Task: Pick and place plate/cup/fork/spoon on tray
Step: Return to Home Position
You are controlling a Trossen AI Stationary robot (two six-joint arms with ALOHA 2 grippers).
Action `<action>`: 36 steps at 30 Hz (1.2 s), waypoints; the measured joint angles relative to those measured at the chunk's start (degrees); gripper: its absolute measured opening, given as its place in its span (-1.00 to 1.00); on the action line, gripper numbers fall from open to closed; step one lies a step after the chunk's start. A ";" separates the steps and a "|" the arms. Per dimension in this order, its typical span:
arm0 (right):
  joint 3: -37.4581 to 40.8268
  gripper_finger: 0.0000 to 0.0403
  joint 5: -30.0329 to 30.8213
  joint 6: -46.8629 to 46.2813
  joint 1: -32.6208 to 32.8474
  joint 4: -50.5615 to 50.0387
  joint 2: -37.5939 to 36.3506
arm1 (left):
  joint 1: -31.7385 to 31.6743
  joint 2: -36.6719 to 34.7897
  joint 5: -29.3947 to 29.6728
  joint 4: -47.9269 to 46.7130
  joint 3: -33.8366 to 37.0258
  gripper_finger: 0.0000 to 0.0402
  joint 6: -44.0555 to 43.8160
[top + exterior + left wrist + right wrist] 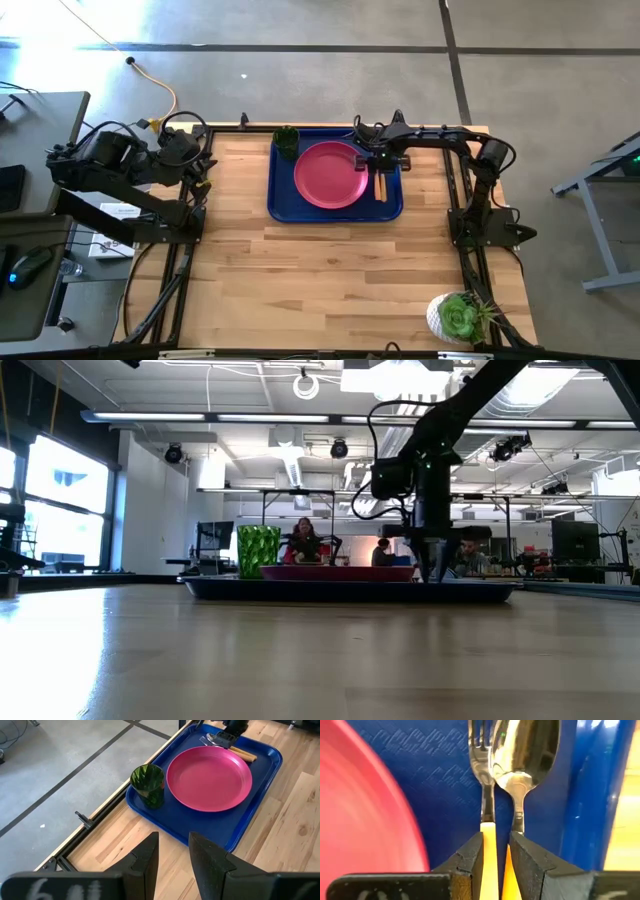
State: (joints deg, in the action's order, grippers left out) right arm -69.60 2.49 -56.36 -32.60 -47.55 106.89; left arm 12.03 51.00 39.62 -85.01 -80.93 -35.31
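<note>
Orange fork [487,795] and spoon [522,750] handles vanish beneath the right gripper [496,840], its grip unclear.

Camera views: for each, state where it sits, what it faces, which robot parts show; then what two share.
High view: overhead, facing down on table; left arm, right arm.
Low view: table height, facing across tray; right arm.
Left wrist view: left arm, facing plate, cup; left gripper open.
Right wrist view: right arm, facing fork, spoon; right gripper open.
Shared: both wrist views show plate.
</note>
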 joint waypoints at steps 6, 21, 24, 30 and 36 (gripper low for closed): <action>-0.12 -0.57 0.73 0.91 0.46 -1.04 -0.48 | -0.02 0.00 0.02 0.00 0.00 -0.51 0.00; -0.12 -0.57 0.67 0.83 0.76 -1.27 -2.47 | -0.02 -0.02 0.02 0.00 0.00 -0.51 0.00; -0.12 -0.57 1.36 0.90 0.76 -1.11 -4.96 | -0.02 -0.02 0.00 0.00 0.00 -0.51 0.15; -0.16 -0.57 2.23 3.84 0.90 -0.90 -11.08 | 0.00 -0.21 -0.37 0.00 0.00 -0.51 2.39; -0.16 -0.57 1.32 9.74 1.22 3.28 -18.58 | 0.00 -2.39 -0.38 0.89 1.70 -0.51 -2.07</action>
State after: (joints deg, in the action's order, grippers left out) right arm -69.76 3.80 -46.62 -31.38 -44.27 88.31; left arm 12.03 48.62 39.24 -84.13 -79.22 -37.38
